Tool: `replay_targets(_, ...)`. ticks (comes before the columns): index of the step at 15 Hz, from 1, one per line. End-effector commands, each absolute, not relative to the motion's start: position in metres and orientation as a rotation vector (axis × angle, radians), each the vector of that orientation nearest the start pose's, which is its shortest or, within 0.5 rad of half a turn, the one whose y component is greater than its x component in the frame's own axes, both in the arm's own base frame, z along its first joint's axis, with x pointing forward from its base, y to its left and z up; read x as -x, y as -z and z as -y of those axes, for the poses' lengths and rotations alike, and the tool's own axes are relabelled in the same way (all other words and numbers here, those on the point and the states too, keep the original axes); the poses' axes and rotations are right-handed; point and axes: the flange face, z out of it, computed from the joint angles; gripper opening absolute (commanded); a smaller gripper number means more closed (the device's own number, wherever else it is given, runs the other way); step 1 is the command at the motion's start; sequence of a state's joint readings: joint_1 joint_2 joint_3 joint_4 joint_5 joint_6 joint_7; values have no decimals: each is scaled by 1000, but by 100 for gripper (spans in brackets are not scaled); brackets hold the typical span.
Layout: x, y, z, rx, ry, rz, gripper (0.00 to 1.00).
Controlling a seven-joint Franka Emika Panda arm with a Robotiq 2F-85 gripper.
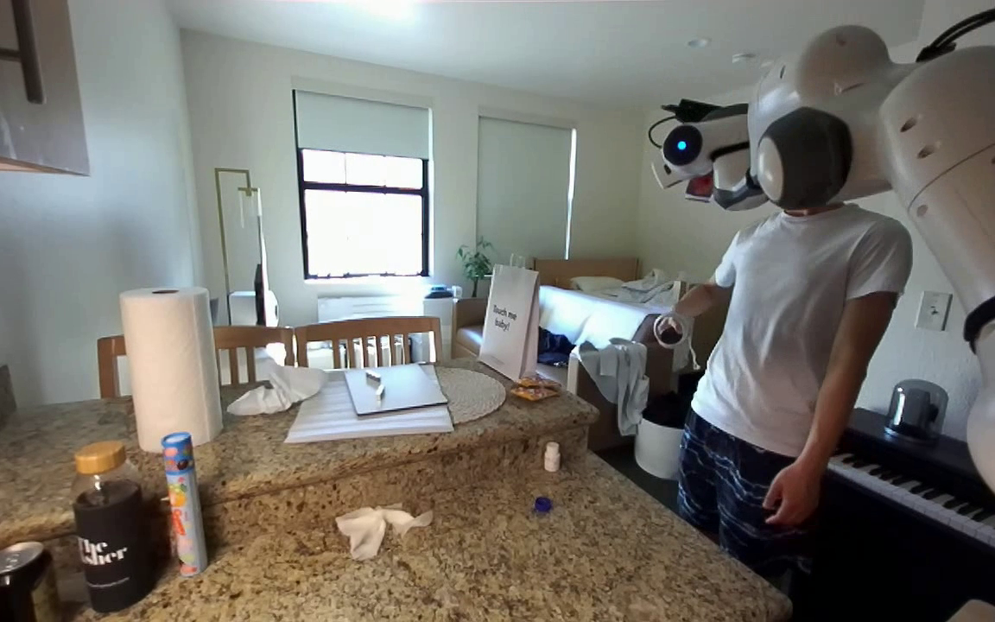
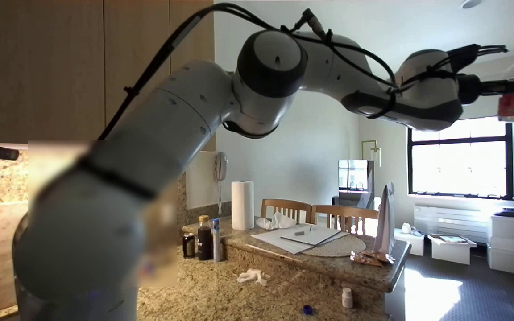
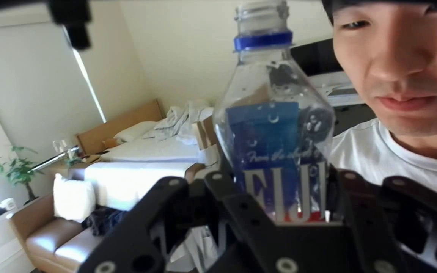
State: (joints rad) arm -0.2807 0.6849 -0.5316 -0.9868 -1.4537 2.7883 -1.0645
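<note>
Gripper (image 3: pixel 281 185): you have it drawn in on both sides of the bottle (image 3: pixel 273 125), holding it. Use only enough force to stop slipping; the clear plastic looks thin and would probably buckle under more.
Bottle: you have it toward 2 o'clock in both exterior views, near upright, well above the level of the counter (image 1: pixel 549 570).
Neck (image 3: pixel 263 22): uncapped, blue ring (image 3: pixel 263 40) on, at 12 o'clock on the bottle in the wrist view. Turn slowly and tilt little; whether liquid is inside cannot be told.
Man (image 3: pixel 396 87): face large at 2 o'clock from the bottle in the wrist view; avoid quick moves that way.
Label (image 3: pixel 271 163): "FIJI" in big letters; above it you read "From the", the rest unclear.
Bag (image 1: pixel 506 341): "Touch me baby!", at the dial's centre in an exterior view.
Dark bottle (image 1: pixel 113 553): 8 o'clock in an exterior view; "The", then a word ending "sher".
Tube (image 1: pixel 184 510): at 3 o'clock from the dark bottle, just beside it; lettering not safely legible.
</note>
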Motion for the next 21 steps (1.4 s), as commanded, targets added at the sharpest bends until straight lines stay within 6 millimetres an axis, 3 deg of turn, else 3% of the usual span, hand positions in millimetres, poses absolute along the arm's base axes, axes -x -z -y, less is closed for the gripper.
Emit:
replay_targets(1, -671, -570, 408, -987, 620, -1209, 47)
replay_targets(3, -673, -561, 410, -993, 620, -1219, 47)
replay_targets(6, -676, -577, 395, -978, 596, -1208, 47)
replay_targets(7, -676, -579, 394, -978, 595, -1206, 22)
replay_targets(8, -673, -584, 399, -984, 568, -1177, 22)
replay_targets(12, -688, -565, 382, -884, 568, -1196, 22)
replay_targets(16, -709, -549, 342, -745, 581, -1230, 22)
replay_targets(21, -714, -528, 302, -617, 508, -1215, 22)
